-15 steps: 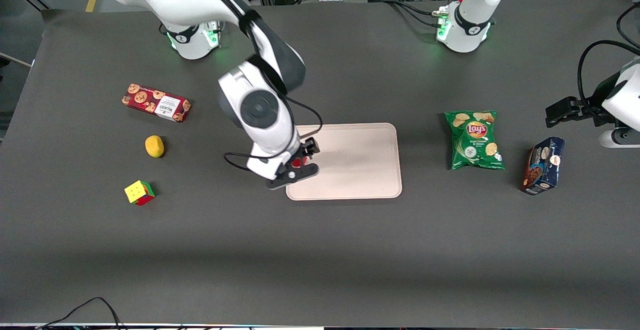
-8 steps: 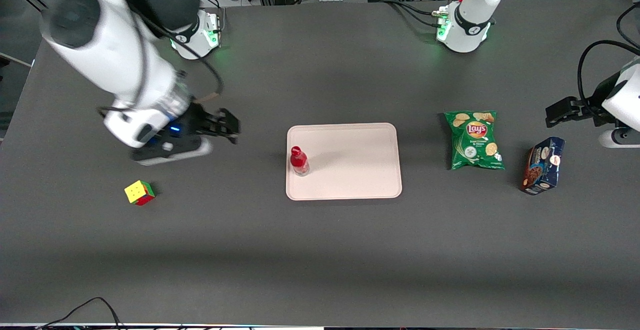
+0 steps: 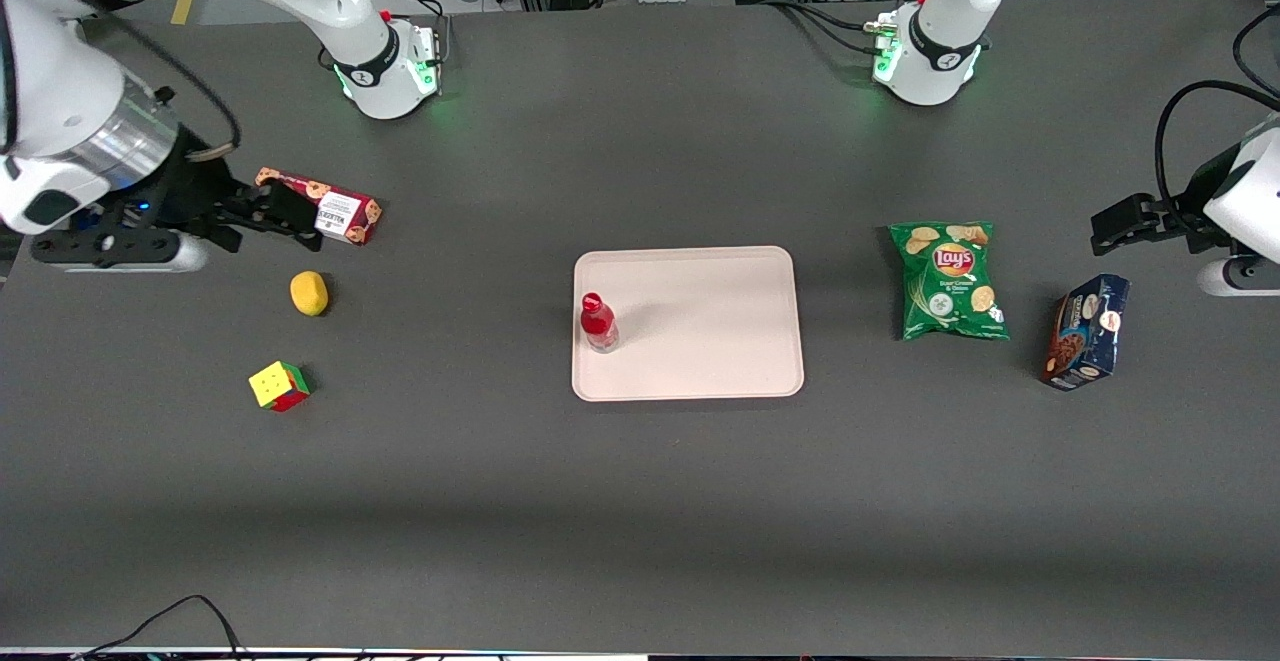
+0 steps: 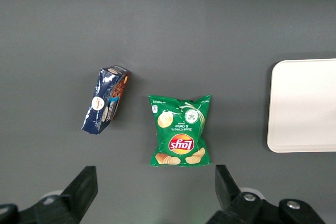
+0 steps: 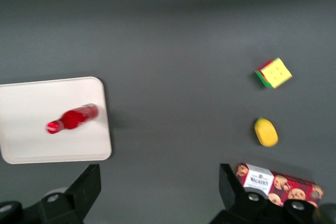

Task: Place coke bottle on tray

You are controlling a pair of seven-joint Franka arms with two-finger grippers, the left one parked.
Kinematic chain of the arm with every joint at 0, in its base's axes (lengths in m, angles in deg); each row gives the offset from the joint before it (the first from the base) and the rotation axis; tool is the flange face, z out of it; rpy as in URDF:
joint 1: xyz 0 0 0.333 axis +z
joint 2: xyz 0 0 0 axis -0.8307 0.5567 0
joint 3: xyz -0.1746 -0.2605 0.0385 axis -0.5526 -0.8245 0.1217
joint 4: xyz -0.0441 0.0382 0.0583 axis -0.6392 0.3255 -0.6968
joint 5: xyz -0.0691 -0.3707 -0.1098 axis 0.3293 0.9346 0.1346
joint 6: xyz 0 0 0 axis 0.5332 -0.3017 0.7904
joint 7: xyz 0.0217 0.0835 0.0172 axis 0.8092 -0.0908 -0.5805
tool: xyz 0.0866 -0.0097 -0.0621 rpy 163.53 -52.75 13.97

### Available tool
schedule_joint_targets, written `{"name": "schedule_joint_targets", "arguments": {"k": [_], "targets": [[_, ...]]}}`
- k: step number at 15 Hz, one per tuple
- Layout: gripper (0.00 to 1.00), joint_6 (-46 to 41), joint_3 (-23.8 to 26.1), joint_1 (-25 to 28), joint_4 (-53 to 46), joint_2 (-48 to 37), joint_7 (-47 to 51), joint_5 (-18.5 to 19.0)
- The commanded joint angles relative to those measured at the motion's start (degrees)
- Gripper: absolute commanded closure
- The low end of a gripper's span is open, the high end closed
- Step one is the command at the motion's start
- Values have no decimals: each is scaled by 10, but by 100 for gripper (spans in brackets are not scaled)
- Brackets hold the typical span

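Note:
The coke bottle, with red cap and red label, stands on the pale pinkish-beige tray, near the tray's edge toward the working arm's end. It also shows in the right wrist view on the tray. My right gripper is open and empty. It hangs high above the table, far from the tray toward the working arm's end, partly over the red cookie box. In the right wrist view the gripper has its two black fingers wide apart with only table between them.
A yellow lemon and a puzzle cube lie nearer the front camera than the cookie box. A green chips bag and a dark blue box lie toward the parked arm's end.
The gripper let go of the bottle on the tray, then rose and swung away toward the working arm's end, ending over the cookie box. The bottle has stayed where it was set.

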State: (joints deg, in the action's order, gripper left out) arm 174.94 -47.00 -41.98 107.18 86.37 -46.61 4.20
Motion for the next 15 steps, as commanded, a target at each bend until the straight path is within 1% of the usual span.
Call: {"name": "schedule_joint_targets", "arguments": {"k": [1, 3, 5, 9, 15], "targets": [[0, 23, 18, -48, 91, -54, -4, 12], [0, 33, 18, -57, 110, -68, -4, 48], [0, 33, 15, -78, 111, -73, -4, 50], [0, 33, 7, -94, 103, -69, -5, 51], [0, 27, 7, -103, 85, -61, -4, 51]]}}
